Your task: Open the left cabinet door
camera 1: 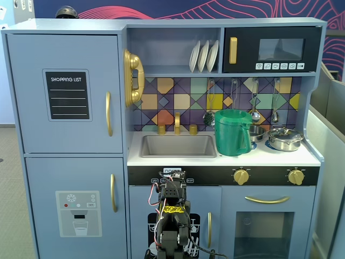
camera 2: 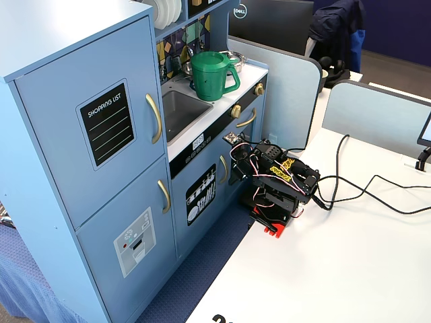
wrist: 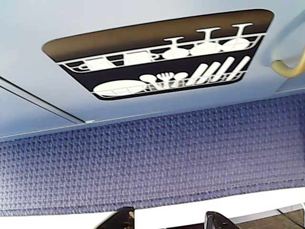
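The left cabinet door [camera 1: 64,91] is pale blue-grey with a black "SHOPPING LIST" panel and a vertical gold handle [camera 1: 108,113]. It is shut, and it also shows in the other fixed view [camera 2: 101,121] with its handle [camera 2: 155,118]. My arm [camera 1: 171,216] sits folded low on the white table [camera 2: 323,269], in front of the narrow dish-rack door and well below and right of that handle. In the wrist view my gripper [wrist: 170,220] is open and empty, with only its two dark tips showing apart at the bottom edge. It faces the dish-rack door [wrist: 162,62].
The ice/water dispenser door [camera 1: 75,208] lies below the left door. A green pitcher [camera 1: 233,132] and a steel pot [camera 1: 284,138] stand on the counter by the sink [camera 1: 178,145]. Blue carpet [wrist: 152,162] separates table and kitchen. Cables [camera 2: 377,195] trail right across the table.
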`<state>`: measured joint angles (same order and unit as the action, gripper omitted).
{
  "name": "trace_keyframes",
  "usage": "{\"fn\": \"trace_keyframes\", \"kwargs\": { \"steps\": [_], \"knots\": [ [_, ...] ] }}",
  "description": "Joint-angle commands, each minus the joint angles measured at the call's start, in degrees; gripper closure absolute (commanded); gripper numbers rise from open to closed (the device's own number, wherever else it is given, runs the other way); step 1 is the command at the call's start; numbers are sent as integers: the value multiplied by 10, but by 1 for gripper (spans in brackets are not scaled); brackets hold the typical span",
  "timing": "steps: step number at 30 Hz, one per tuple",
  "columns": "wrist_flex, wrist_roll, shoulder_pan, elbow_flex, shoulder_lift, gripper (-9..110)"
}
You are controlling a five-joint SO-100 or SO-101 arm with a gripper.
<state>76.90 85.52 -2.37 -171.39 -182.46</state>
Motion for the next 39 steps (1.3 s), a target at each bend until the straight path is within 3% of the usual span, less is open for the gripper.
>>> {"fn": "trace_keyframes", "kwargs": {
  "steps": [1,24,27,39],
  "knots": [
    [108,9,-2,-3,4,101],
    [107,2,-8,-3,4,101],
    [105,-21,-6,-3,4,97],
    [-54,39,-15,39,4,96]
  ]
}}
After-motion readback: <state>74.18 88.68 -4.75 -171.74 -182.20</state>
